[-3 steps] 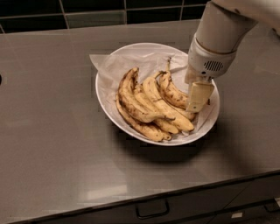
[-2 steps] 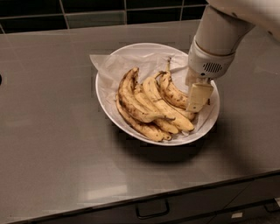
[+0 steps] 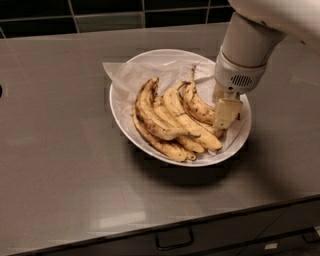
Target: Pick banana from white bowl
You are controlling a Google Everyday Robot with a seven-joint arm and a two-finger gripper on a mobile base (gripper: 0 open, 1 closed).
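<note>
The white bowl [image 3: 235, 150] stands on the grey counter, lined with crumpled white paper [image 3: 125, 75]. The banana [image 3: 197, 104], short, curved and brown-speckled with a long thin dark stem, lies at the right of the pile. Several longer bananas [image 3: 160, 117] are bunched to its left. My gripper [image 3: 226, 113] reaches down from the upper right into the right side of the bowl, at the banana's right end and touching or just above it. The white arm hides the bowl's far right rim.
The grey counter [image 3: 60, 150] stretches left and in front of the bowl. A dark tiled wall [image 3: 100, 15] runs along the back. The counter's front edge is below, with a drawer handle [image 3: 174, 241] under it.
</note>
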